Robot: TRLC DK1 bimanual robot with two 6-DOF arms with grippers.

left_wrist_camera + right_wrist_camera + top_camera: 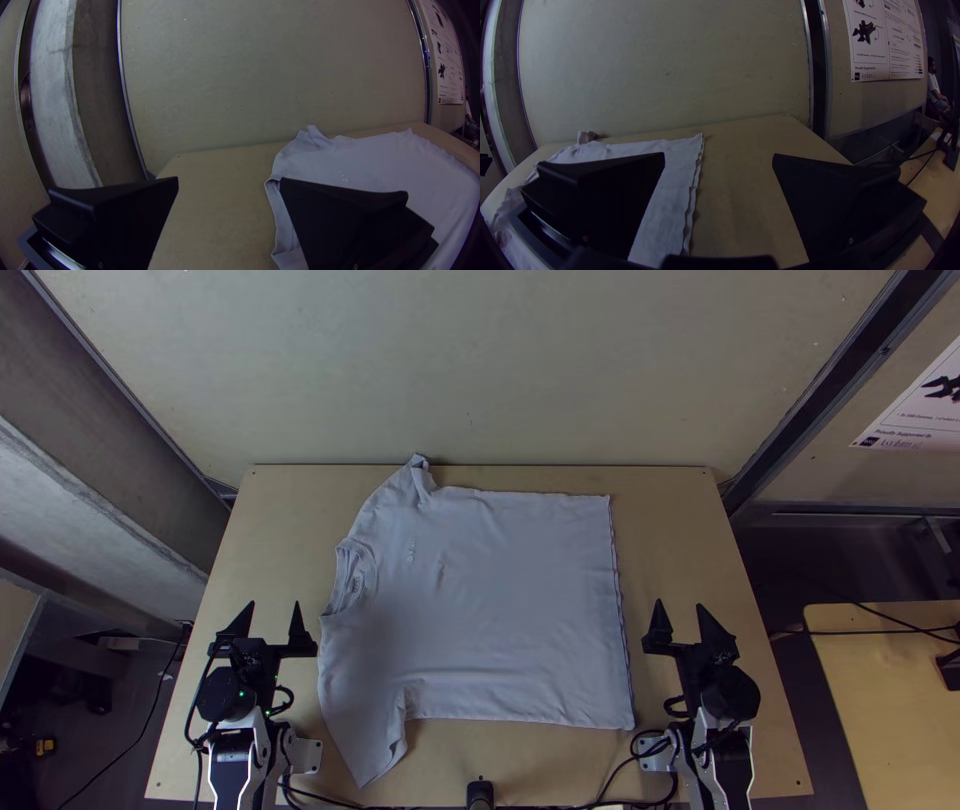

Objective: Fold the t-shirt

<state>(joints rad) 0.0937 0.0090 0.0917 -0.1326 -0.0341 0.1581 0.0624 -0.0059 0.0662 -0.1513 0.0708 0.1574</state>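
- While the t-shirt (500, 600) is lying spread across the middle of the table (720, 530), its collar (355, 575) is facing the table's left side and its hem (620, 610) is running along toward the right side.
- One sleeve (410, 475) is reaching the table's far edge, where its end is bunching up; the other sleeve (370, 750) is slanting toward the near edge, and light creases are crossing the cloth around both.
- Over the left part of the table, the left gripper (275, 603) is holding its jaws wide apart, with the tips pointing toward the far edge.
- Over the right part of the table, the right gripper (680, 603) is likewise holding its jaws wide apart, also pointing toward the far edge.
- Along the table's near edge, dark cables (615, 772) are curving between the two arms, and a small black device (480, 792) is sitting midway.
- Behind the table's far edge, a pale wall (500, 370) is rising.
- Beyond the table's right side, a poster (920, 415) is hanging and another wooden table (880, 670) is standing.
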